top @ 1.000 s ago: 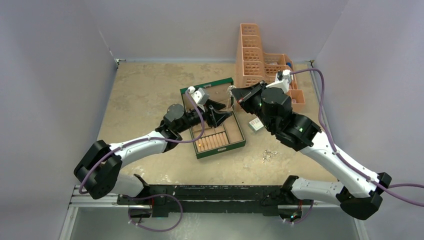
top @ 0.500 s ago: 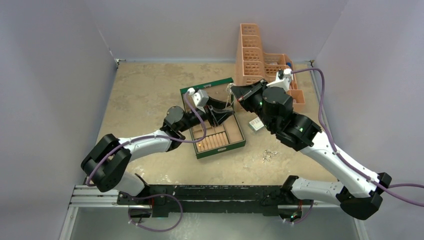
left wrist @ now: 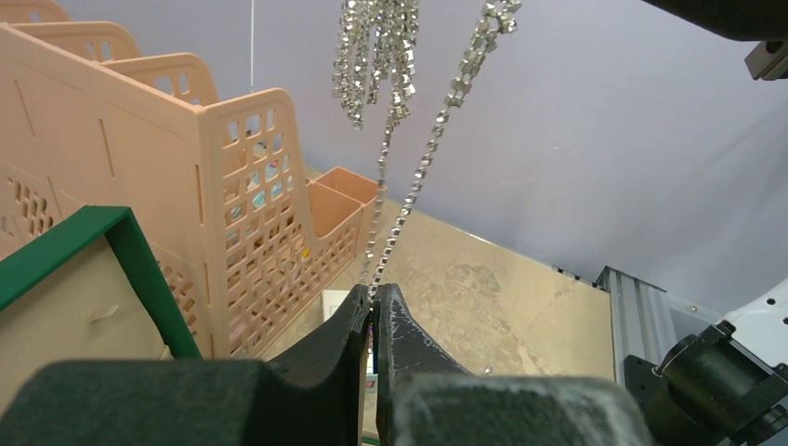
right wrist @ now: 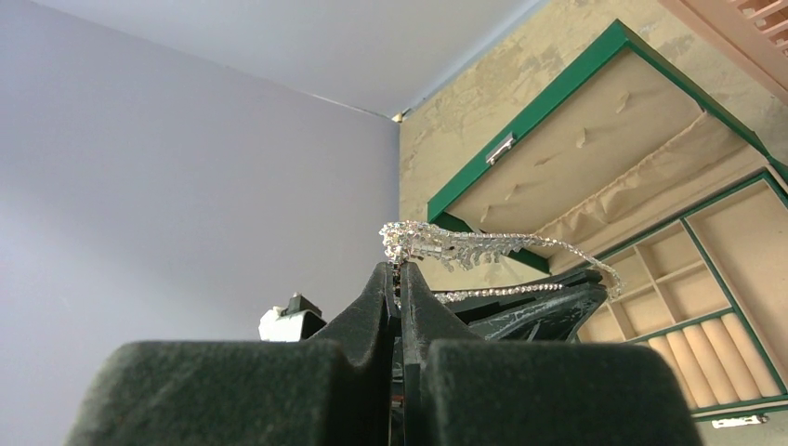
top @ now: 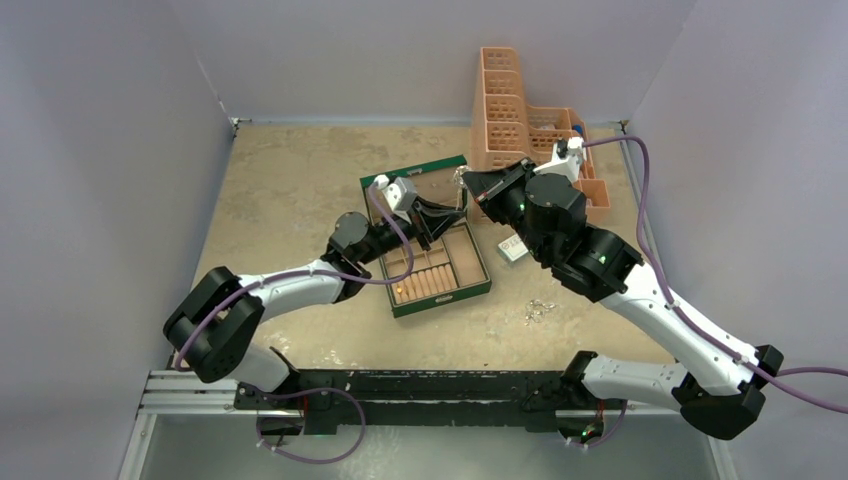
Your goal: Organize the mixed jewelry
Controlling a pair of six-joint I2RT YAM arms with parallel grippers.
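A silvery rhinestone chain hangs between my two grippers above the open green jewelry box. My right gripper is shut on the chain's bunched upper end, just above the box's back edge. From that bunch a thin strand drops to my left gripper, which is shut on its lower end. More mixed jewelry, small silvery pieces, lies loose on the table to the right of the box. In the right wrist view, the left gripper's black fingers show under the chain.
A peach lattice organizer stands at the back right, close behind both grippers. A small white card box lies between the green box and the right arm. The raised box lid leans back at the far side. Grey walls enclose the table.
My left gripper has gone from open to shut on the chain's lower strand, after edging up toward it. The right gripper has held the chain's top nearly still.
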